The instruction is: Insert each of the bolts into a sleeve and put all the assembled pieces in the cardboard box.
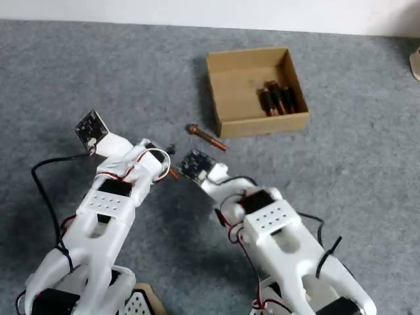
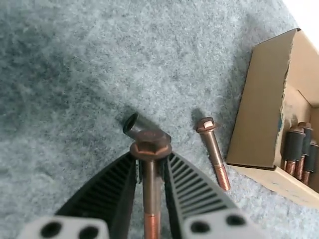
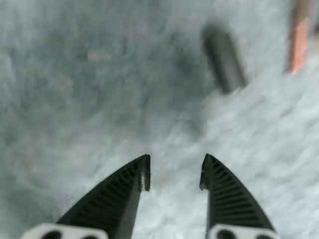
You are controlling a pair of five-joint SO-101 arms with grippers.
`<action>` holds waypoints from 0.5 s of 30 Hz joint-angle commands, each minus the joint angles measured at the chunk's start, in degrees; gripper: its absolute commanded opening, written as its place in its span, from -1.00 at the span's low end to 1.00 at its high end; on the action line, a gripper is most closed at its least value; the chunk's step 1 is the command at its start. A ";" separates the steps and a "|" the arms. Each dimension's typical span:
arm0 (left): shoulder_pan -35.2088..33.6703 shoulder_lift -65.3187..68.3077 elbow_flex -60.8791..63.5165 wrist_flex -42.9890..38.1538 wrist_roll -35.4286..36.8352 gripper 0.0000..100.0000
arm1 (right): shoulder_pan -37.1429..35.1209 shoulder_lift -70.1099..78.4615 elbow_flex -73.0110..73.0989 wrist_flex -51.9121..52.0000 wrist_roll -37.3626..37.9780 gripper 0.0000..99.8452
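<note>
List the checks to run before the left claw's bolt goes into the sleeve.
1. Grip: left claw shut on held bolt: ok.
2. Threaded end of held bolt leads toward sleeve: not ok, head leads.
3. Support: right claw steadies sleeve: not ok; claw open, sleeve loose on carpet.
4. Room in cardboard box: ok.
5. Path: spare bolt lies apart from sleeve: ok.

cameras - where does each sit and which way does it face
High view: fixed above the table, looking down on both arms, the cardboard box and the loose bolt.
Left wrist view: on the left wrist, looking past the left gripper, shut on a bolt, toward the sleeve.
Right wrist view: on the right wrist, looking down past the open right gripper.
Both wrist views share the sleeve.
</note>
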 commanded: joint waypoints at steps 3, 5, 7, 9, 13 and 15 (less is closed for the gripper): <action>1.01 -1.98 -0.22 -1.32 -0.44 -0.99 | 0.48 0.66 -6.37 -3.47 5.19 -0.67; 1.01 -1.98 -0.22 -1.32 -0.53 -0.99 | 0.13 0.66 -6.37 -3.47 8.18 -0.67; 1.01 -1.98 -0.22 -1.32 -0.53 -0.99 | -0.84 0.75 -6.29 -3.47 11.52 -0.67; 1.01 -1.98 -0.22 -1.32 -0.53 -0.99 | -1.89 0.84 -6.29 -3.47 14.51 -0.67; 1.01 -1.98 -0.22 -1.32 -0.53 -0.99 | -2.33 0.84 -6.02 -6.99 19.52 -0.67; 1.01 -1.98 -0.22 -1.32 -0.53 -0.99 | -2.15 0.92 -4.88 -10.33 21.19 -0.67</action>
